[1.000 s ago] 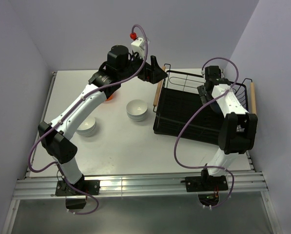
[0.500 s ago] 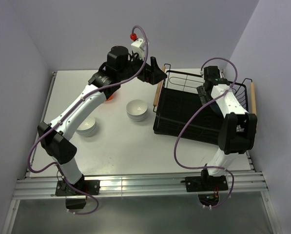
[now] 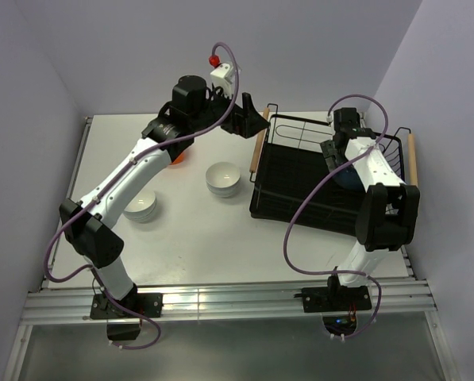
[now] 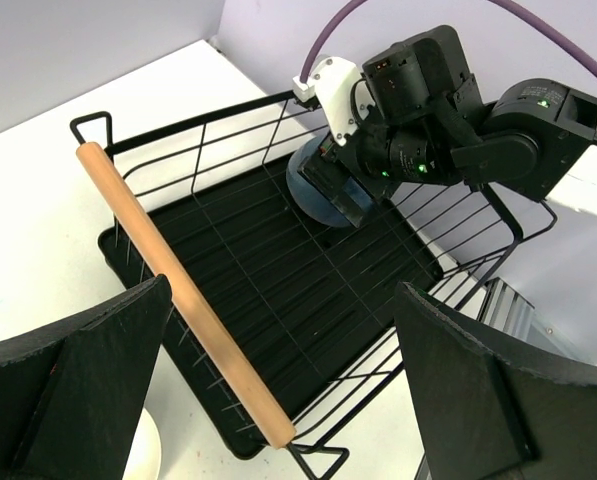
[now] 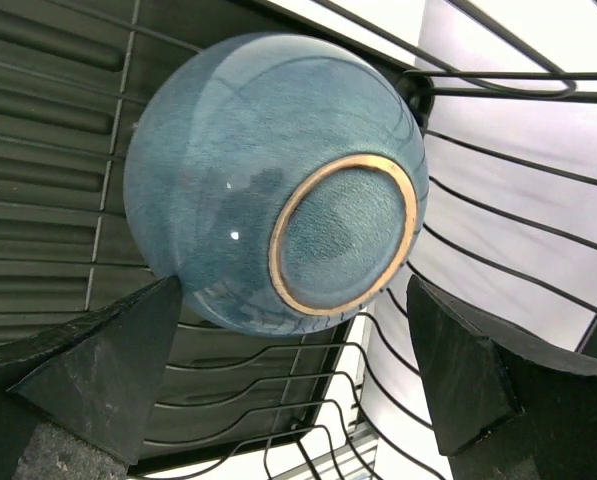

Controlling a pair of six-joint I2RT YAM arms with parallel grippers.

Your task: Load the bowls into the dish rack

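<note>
Left white bowls [image 3: 143,206]: on the table [image 3: 205,238], nearest my left base. They look like two nested, though from above I cannot be sure.
Centre white bowls [image 3: 223,178]: near the rack's left end, outside it and in easy reach of my left arm. They also look stacked.
Orange bowl [image 3: 177,158]: on the table, mostly hidden under my left forearm and well apart from the rack.
Dish rack [image 3: 292,178]: on the right half of the table, with one wooden handle [image 4: 178,290] facing my left arm. The tray floor is mostly bare.
Blue bowl [image 5: 278,190]: inside the rack on its right side, tipped on edge with the foot ring toward my right wrist. It leans on the wires, I judge to stand up and save room.
Right gripper [image 5: 293,295]: jaws wide apart and holding nothing, a finger either side of the blue bowl. This reads as a release.
Left gripper [image 3: 251,117]: jaws spread, empty, hovering above the rack's left handle.
Progress: one bowl loaded and the rest waiting on the table, by my reckoning.
</note>
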